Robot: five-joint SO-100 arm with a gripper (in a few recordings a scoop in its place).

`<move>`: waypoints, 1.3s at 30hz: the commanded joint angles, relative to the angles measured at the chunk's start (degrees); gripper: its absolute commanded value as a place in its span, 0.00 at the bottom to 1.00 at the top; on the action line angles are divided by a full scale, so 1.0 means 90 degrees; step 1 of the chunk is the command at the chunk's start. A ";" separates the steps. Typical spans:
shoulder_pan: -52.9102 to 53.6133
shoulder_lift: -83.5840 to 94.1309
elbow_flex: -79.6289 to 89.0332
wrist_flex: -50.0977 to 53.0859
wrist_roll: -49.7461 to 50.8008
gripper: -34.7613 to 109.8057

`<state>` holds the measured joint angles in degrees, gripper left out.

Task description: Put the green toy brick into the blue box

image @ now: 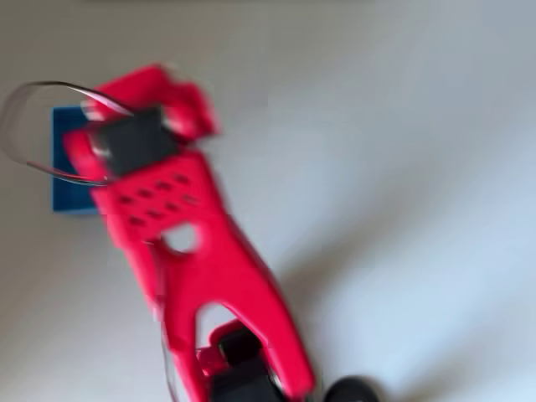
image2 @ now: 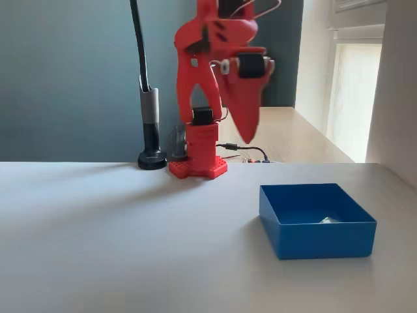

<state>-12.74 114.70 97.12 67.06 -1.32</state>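
In the fixed view, a black gooseneck stand (image2: 148, 124) is seen at the left rear of the pale worktop (image2: 117, 241), its round foot resting on the surface in front of a dark teal wall. Just beside it to the right, the red arm (image2: 203, 85) is mounted on its red base at the back of the worktop and is raised high. The gripper (image2: 246, 134) is carried well above the surface, its tapered red fingers pointing downward; they appear drawn together to a single tip, though motion blur keeps this from being told for certain. Nothing can be made out between them.

Further right and nearer the camera, the blue box (image2: 317, 229) is set flat on the worktop, well apart from the arm's base. A small pale shape is glimpsed on its floor near the front wall; whether this is the green toy brick cannot be told.

In the overhead view, a corner of the blue box (image: 67, 180) is seen at the left, largely covered by the blurred red arm (image: 201, 251).
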 commanded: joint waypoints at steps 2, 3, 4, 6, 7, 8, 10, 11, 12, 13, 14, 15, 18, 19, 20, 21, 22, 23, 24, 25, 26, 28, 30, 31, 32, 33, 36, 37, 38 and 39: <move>0.0820 0.1572 0.1543 -0.0869 -0.0146 0.24; 0.0947 0.1826 0.1914 -0.1025 -0.0146 0.24; 0.1064 0.2080 0.2295 -0.1221 -0.0195 0.24; 0.1240 0.2637 0.3037 -0.1563 -0.0225 0.24; 0.1299 0.2930 0.3379 -0.1650 -0.0225 0.24; 0.1338 0.3232 0.3682 -0.1689 -0.0225 0.24; 0.1377 0.3857 0.4287 -0.1689 -0.0225 0.24; 0.1387 0.4180 0.4609 -0.1689 -0.0225 0.24; 0.1387 0.4502 0.4902 -0.1689 -0.0244 0.24; 0.1387 0.4834 0.5205 -0.1689 -0.0244 0.24; 0.1387 0.5156 0.5479 -0.1680 -0.0244 0.24; 0.1387 0.5469 0.5771 -0.1680 -0.0244 0.24; 0.1416 0.6348 0.6572 -0.1670 -0.0293 0.24; 0.1426 0.6602 0.6826 -0.1670 -0.0322 0.24; 0.1445 0.6836 0.7061 -0.1670 -0.0361 0.24; 0.1445 0.7061 0.7275 -0.1670 -0.0400 0.24; 0.1465 0.7266 0.7480 -0.1670 -0.0439 0.24; 0.1484 0.7402 0.7676 -0.1670 -0.0479 0.24; 0.1494 0.7559 0.7852 -0.1670 -0.0518 0.24; 0.1514 0.7686 0.8027 -0.1670 -0.0547 0.24; 0.1533 0.7812 0.8193 -0.1670 -0.0576 0.24; 0.1543 0.8018 0.8467 -0.1670 -0.0635 0.24; 0.1523 0.8135 0.8643 -0.1680 -0.0645 0.24; 0.1514 0.8164 0.8711 -0.1680 -0.0645 0.24; 0.1514 0.8174 0.8770 -0.1680 -0.0635 0.24; 0.1523 0.8174 0.8828 -0.1680 -0.0605 0.24; 0.1553 0.8174 0.8984 -0.1680 -0.0566 0.24; 0.1553 0.8174 0.9033 -0.1689 -0.0547 0.24; 0.1553 0.8174 0.9033 -0.1709 -0.0479 0.24; 0.1553 0.8174 0.9043 -0.1719 -0.0449 0.24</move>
<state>0.88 188.17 177.28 52.03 -5.89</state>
